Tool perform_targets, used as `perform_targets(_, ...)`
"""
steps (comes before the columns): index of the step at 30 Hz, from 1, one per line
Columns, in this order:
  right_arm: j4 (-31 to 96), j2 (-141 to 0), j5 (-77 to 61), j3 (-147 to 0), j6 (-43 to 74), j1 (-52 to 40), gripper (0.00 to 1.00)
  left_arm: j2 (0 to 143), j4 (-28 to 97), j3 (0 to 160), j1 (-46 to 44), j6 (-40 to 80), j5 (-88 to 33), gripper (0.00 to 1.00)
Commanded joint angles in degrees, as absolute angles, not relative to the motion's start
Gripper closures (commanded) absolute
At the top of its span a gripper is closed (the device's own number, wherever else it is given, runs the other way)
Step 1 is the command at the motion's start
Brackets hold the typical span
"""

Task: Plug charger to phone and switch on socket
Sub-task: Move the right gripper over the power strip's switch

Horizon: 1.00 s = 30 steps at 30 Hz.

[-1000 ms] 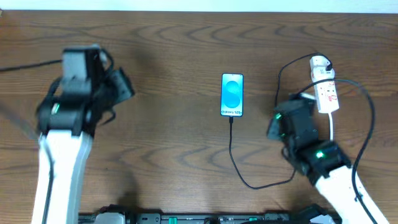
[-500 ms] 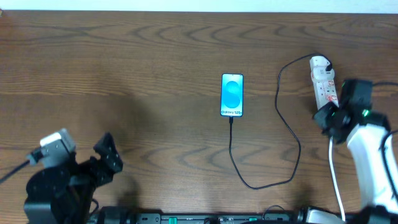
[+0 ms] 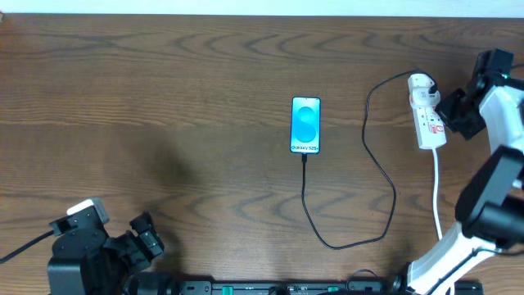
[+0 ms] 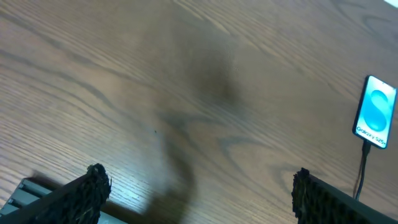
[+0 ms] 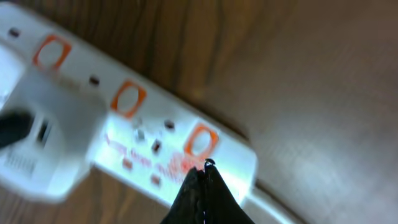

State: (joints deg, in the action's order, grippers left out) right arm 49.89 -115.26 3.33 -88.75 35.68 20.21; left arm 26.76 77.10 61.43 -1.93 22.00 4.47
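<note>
The phone lies face up mid-table with its blue screen lit, also visible far right in the left wrist view as the phone. The charger runs from the phone's lower end, loops right and climbs to a white adapter on the socket. My right gripper is shut, its tips over the socket beside an orange-framed switch. Whether they touch it is unclear. My left gripper is open at the near left with nothing between its fingers.
The socket's white cord runs toward the near edge beside my right arm. A dark rail lines the table's near edge. A white wall strip borders the far edge.
The left arm has pulled back to the near left corner and its gripper has opened wide. The right arm has swung from the middle right out to the socket's right side.
</note>
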Motion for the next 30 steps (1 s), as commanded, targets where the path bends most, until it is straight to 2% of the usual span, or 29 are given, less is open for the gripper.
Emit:
perform_targets(1,49.6,-120.2,1.1,-94.1,35.1,20.7,0.99,21.8,77.3,61.6,-1.8,21.3,5.2,0.05)
perform_targets(6,47.3,-124.4,-5.1,-96.4,36.6,20.8,0.99,11.6,77.3,61.6,-1.8,21.3,5.2,0.04)
perform_targets(11,46.0,-124.4,-5.1,-96.7,37.7,21.1,0.99,6.3,77.3,61.6,-1.8,21.3,5.2,0.04)
perform_targets(30,43.9,-125.7,-5.1,-96.7,39.8,20.3,0.99,6.0,77.3,61.6,-1.8,21.3,5.2,0.04)
